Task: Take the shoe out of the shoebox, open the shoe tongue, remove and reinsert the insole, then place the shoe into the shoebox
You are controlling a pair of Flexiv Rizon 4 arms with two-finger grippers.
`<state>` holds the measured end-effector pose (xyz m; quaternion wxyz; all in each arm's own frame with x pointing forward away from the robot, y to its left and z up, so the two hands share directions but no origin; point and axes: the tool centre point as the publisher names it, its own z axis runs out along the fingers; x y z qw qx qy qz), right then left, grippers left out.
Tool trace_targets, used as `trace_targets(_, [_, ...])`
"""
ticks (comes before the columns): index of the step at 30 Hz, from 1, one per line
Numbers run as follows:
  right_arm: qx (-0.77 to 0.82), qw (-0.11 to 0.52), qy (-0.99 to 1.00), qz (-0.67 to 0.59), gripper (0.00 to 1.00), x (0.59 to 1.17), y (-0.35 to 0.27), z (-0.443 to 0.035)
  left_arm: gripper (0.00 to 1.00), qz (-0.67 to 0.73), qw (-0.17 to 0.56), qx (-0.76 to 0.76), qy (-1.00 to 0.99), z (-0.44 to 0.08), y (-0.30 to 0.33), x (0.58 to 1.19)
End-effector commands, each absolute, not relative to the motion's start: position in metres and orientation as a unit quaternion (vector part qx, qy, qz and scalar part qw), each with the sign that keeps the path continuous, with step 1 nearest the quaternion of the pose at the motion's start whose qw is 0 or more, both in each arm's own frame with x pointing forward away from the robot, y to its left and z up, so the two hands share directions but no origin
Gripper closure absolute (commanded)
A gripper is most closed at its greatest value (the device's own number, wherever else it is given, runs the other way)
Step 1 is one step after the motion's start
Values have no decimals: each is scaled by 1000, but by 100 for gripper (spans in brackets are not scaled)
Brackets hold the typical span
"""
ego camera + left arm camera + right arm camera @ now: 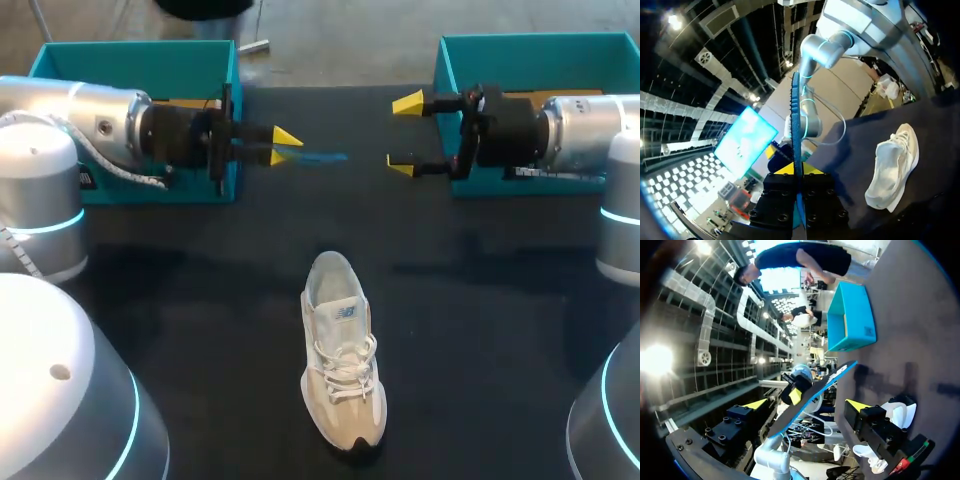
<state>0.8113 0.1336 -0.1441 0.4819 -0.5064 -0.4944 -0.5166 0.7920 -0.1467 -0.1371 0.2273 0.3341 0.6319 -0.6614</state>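
Shoe (342,350): white, upright on sole, on dark table (480,330), near middle, toe pointing near, laces tied. Out of both boxes.
Insole (322,156): blue-edged, held above table at far middle, well apart from shoe.
Left fingers (288,136): clamped on insole's left end.
Right fingers (407,103): spread apart, holding nothing, just right of insole's free end.
Teal left shoebox (120,62) far left; right shoebox (540,60) far right.

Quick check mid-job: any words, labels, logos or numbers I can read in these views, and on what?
Nothing can be read.
Shoe: mark on its side, too small.
Insole in the left hand: pale print near one end, blurred.
Box: small label on its wall, too small.
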Motion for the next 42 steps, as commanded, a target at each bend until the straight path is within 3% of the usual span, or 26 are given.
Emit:
trace_targets(1, [-507,481,-494,-516,0,811,134,-144,100,-690,137,265,659,-129,-133,798])
trace_targets(5, [-507,481,-494,-516,0,811,134,-144,100,-715,38,208,666,-135,-127,801])
trace_targets(18, [-507,481,-494,-516,0,811,134,-144,100,-748,-157,96,637,-142,-132,793])
trace_targets(33, [-507,481,-494,-516,0,811,134,-144,100,-745,-161,100,640,-141,-134,790])
trace_targets(42, [-507,481,-494,-516,0,811,134,-144,100,-735,-291,-130,599,-162,-137,790])
